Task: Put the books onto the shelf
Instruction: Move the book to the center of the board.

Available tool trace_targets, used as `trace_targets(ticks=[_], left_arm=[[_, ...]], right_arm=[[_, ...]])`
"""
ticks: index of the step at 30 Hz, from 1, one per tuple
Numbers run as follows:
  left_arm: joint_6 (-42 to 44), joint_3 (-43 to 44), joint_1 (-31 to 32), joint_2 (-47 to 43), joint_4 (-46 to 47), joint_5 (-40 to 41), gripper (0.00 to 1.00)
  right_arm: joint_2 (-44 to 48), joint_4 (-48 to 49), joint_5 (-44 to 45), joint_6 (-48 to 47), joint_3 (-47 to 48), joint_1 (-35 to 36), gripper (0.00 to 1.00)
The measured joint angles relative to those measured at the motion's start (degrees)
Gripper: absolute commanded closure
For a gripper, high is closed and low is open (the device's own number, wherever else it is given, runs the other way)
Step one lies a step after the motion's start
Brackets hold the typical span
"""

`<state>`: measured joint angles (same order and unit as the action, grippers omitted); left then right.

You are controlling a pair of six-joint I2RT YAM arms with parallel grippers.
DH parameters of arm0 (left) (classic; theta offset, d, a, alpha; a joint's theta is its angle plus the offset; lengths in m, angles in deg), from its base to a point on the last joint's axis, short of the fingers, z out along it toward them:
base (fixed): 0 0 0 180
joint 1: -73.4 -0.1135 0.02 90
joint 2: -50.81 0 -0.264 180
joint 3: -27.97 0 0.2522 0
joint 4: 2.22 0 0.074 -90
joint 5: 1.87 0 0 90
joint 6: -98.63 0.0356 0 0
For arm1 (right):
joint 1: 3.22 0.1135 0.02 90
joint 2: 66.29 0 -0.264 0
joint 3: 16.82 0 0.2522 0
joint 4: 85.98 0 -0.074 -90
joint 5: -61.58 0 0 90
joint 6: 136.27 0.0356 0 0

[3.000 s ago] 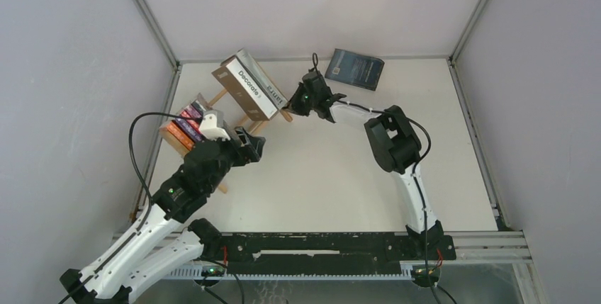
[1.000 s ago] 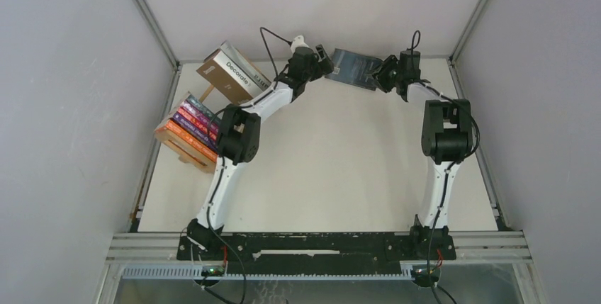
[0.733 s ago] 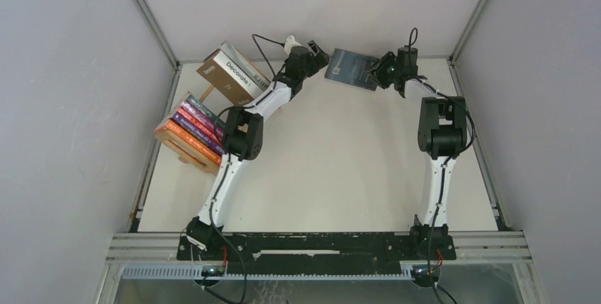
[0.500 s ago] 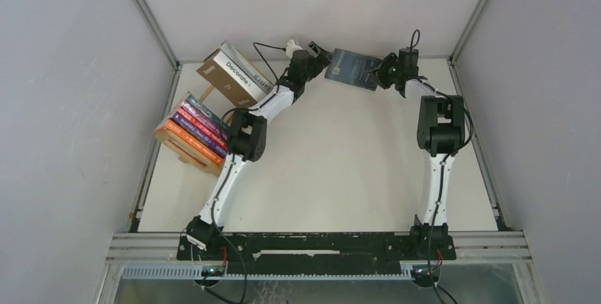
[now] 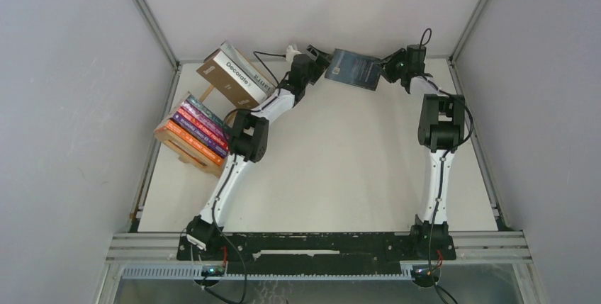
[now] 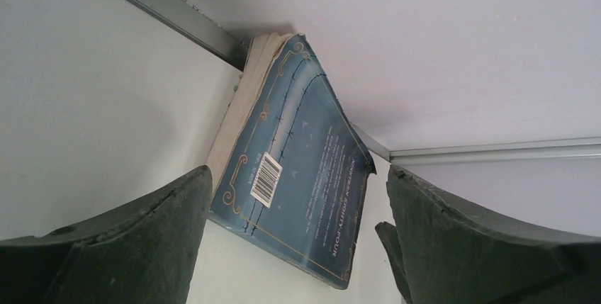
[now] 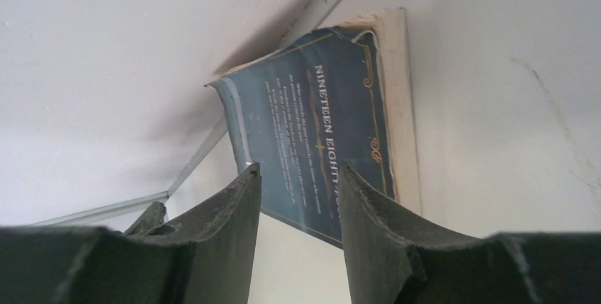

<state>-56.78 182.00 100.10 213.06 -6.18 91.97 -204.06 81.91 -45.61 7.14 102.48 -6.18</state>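
Top external view puts the task close to its end. The shelf (image 5: 190,156) sits at ten o'clock on the worktop (image 5: 333,169) and already carries a row of coloured paperbacks (image 5: 197,125) in its near part. A thick brown book (image 5: 228,77) and a grey-white book (image 5: 248,62) lie tilted on its far part. As far as I can see, one volume is left: a dark blue book (image 5: 354,69) at twelve o'clock, lying at the foot of the back wall (image 5: 312,6). Both arms reach out to it. The left pincer (image 5: 317,59) stands wide open at the book's nine o'clock edge. Its wrist view shows the cover beyond the spread fingers, not yet gripped. The right pincer (image 5: 390,70) is at the three o'clock edge, jaws partly apart with nothing between them. As for what stands in the way, the wall and its metal rail (image 6: 177,13) leave little room behind the book, whose cover corner curls up. The shelf's far part looks crowded by the two tilted books, so a slot may be hard to find.
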Motion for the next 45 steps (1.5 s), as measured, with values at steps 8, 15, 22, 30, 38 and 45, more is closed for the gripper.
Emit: trace_targets(ticks=[8,15,22,30,38,45], left_arm=[[-1.8,2.9,0.0,1.9,0.0,0.0,0.06],[-2.2,3.1,-0.1,2.1,-0.2,0.0,0.06],[-2.5,3.1,-0.4,2.5,-0.4,0.1,0.07],[-2.8,3.1,-0.6,2.8,-0.8,0.2,0.08],[-3.8,4.1,-0.6,3.5,-0.9,-0.1,0.09],[-4.3,4.1,-0.6,3.8,-0.9,-0.3,0.10]], right_arm=[[-3.9,-1.4,0.9,1.2,5.6,0.4,0.50],[-4.2,-2.3,3.3,1.9,5.6,0.4,0.51],[-4.2,-1.2,6.2,2.3,3.7,0.4,0.52],[-3.0,0.9,8.8,2.7,1.0,0.9,0.53],[-1.7,2.0,11.1,2.9,-1.7,1.1,0.55],[-0.7,1.9,12.4,3.3,-5.2,1.1,0.55]])
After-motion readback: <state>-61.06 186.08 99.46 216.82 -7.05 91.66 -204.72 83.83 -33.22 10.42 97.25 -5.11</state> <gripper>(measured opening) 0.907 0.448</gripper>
